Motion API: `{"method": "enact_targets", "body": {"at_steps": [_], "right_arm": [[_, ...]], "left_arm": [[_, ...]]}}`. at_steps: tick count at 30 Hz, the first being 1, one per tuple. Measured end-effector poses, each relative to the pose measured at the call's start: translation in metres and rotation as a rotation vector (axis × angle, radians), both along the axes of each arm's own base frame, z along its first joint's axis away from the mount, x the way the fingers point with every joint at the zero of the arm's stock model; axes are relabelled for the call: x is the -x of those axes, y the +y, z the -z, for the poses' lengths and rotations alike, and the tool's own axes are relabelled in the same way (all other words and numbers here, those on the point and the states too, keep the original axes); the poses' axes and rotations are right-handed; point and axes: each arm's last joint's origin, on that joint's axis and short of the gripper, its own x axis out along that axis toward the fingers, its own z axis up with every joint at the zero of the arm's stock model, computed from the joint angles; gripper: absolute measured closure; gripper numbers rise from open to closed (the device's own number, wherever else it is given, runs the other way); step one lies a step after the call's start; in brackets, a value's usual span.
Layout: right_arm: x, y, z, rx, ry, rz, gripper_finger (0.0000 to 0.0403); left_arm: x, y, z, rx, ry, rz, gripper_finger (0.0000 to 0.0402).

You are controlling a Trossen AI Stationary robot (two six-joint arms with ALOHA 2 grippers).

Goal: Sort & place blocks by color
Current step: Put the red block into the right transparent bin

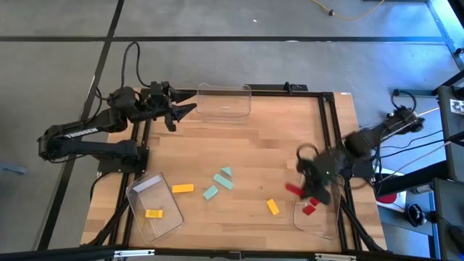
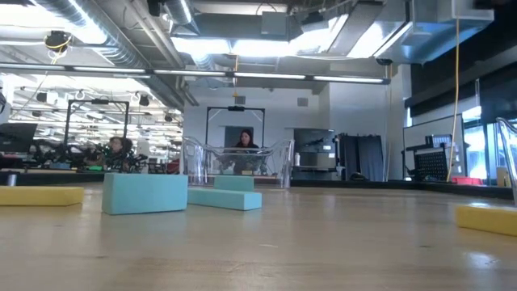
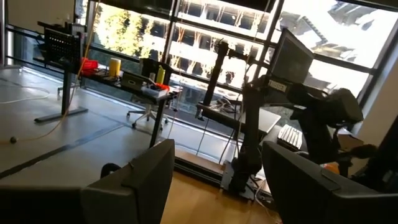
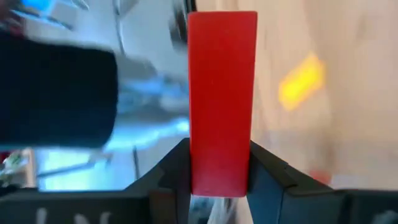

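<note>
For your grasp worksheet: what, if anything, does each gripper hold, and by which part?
Right gripper pinches a red block at one end, across its narrow sides. Left gripper holds nothing.

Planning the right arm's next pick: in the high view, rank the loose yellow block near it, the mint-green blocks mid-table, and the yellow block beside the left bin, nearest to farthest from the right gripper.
1. Loose yellow block: just left of the right gripper, which holds a red block.
2. Mint-green blocks: mid-table.
3. Yellow block beside the left bin: farthest, on the table's left.
</note>
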Motion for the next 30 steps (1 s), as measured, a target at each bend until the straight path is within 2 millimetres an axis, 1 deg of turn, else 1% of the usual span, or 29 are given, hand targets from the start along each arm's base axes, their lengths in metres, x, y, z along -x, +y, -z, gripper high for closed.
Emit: {"method": "enact_targets", "body": {"at_steps": [3, 6, 8, 10, 13, 15, 21, 25, 30], "right_arm": [[0.021, 0.021, 0.017, -0.021, 0.195, -0.002, 0.0294], [0.040, 0.033, 0.040, 0.010, 0.364, 0.028, 0.0294], [0.048, 0.034, 0.057, 0.050, 0.433, 0.098, 0.0294], [0.052, 0.032, 0.076, 0.093, 0.486, 0.199, 0.0294], [0.056, 0.026, 0.099, 0.125, 0.562, 0.327, 0.0294], [0.059, 0.023, 0.112, 0.130, 0.604, 0.371, 0.0294], [0.060, 0.020, 0.134, 0.107, 0.607, 0.447, 0.0294], [0.062, 0.017, 0.142, 0.125, 0.627, 0.468, 0.0294], [0.063, 0.015, 0.146, 0.144, 0.605, 0.487, 0.0292]], "left_arm": [[0.000, 0.000, 0.000, 0.000, -0.001, 0.000, 0.0169], [0.000, 0.000, 0.000, 0.002, -0.001, -0.013, 0.0169], [0.000, 0.001, 0.000, 0.003, -0.001, -0.020, 0.0169], [0.000, 0.001, 0.000, 0.003, -0.002, -0.021, 0.0169], [0.000, 0.001, 0.000, 0.004, -0.002, -0.021, 0.0169], [0.000, 0.001, 0.000, 0.004, -0.001, -0.021, 0.0169], [0.000, 0.001, 0.000, 0.006, -0.002, -0.030, 0.0169], [0.000, 0.001, 0.000, 0.008, -0.003, -0.044, 0.0169], [0.000, 0.001, -0.001, 0.007, -0.010, -0.045, 0.0169]]}}
